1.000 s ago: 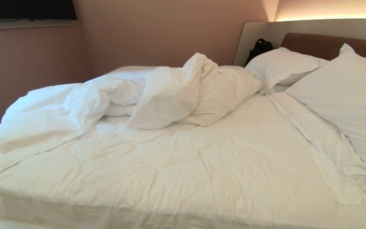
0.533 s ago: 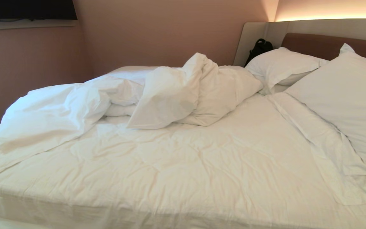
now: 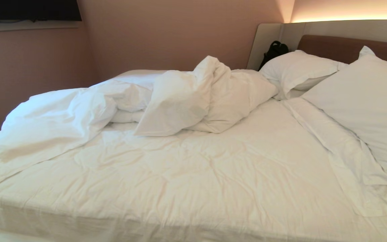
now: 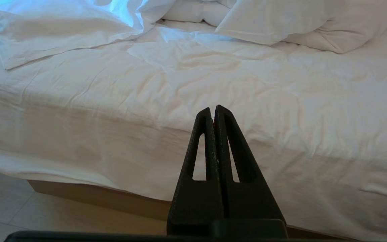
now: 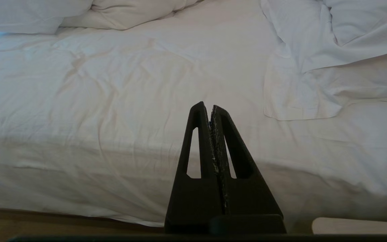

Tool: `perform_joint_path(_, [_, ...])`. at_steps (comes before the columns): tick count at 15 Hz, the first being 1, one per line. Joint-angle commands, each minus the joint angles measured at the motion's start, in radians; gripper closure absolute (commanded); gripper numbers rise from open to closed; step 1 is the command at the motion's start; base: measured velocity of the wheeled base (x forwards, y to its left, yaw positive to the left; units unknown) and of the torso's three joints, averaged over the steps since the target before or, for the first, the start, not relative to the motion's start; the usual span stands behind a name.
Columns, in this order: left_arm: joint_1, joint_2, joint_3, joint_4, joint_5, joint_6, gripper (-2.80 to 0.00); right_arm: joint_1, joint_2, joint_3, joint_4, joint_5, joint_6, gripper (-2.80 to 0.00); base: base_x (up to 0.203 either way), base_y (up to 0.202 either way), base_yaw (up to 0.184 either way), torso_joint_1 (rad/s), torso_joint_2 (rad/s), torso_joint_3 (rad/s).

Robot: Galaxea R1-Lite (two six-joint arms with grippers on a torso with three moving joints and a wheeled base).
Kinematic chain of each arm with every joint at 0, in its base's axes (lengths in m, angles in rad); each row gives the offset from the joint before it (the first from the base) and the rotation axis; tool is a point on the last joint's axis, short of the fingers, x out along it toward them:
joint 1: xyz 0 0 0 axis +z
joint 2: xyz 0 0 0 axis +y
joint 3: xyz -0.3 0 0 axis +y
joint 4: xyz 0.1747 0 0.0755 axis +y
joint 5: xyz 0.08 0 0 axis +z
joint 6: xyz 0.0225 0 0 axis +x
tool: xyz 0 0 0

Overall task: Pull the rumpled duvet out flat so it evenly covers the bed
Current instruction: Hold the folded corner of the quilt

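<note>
The white duvet (image 3: 180, 97) lies rumpled on the bed (image 3: 344, 47). Part of it is bunched in a puffy heap across the far left and middle, and a folded flap hangs toward the left edge. The bed's wrinkled sheet spreads flat and drapes over the near side. The left gripper (image 4: 213, 109) is shut and empty, short of the draped sheet (image 4: 113, 111) on the near side. The right gripper (image 5: 208, 107) is also shut and empty, facing the sheet (image 5: 113, 101) further right. Neither arm shows in the head view.
Two white pillows (image 3: 301, 69) (image 3: 368, 97) lean at the headboard on the right, with a loose sheet fold (image 3: 344, 158) below them. A black bag (image 3: 274, 50) sits by the headboard's corner. The brown plinth (image 4: 96, 196) and pale floor (image 4: 5, 208) lie below the bed's near side.
</note>
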Motion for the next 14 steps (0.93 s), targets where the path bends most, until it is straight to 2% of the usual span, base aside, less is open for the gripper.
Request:
perform_joint_path(1, [0.000, 0.000, 0.000, -0.001, 0.001, 0.001, 0.00, 0.000, 0.001, 0.000, 0.000, 0.000, 0.001, 0.00, 0.000, 0.000, 0.000, 0.000, 0.00, 0.000])
perform_joint_path(8, [0.000, 0.000, 0.000, -0.001, 0.001, 0.001, 0.00, 0.000, 0.001, 0.000, 0.000, 0.000, 0.001, 0.00, 0.000, 0.008, -0.001, -0.001, 0.00, 0.001])
perform_joint_path(14, [0.000, 0.000, 0.000, -0.001, -0.001, -0.002, 0.00, 0.000, 0.001, 0.000, 0.000, 0.000, 0.001, 0.00, 0.000, 0.169, -0.001, 0.002, 0.00, 0.005])
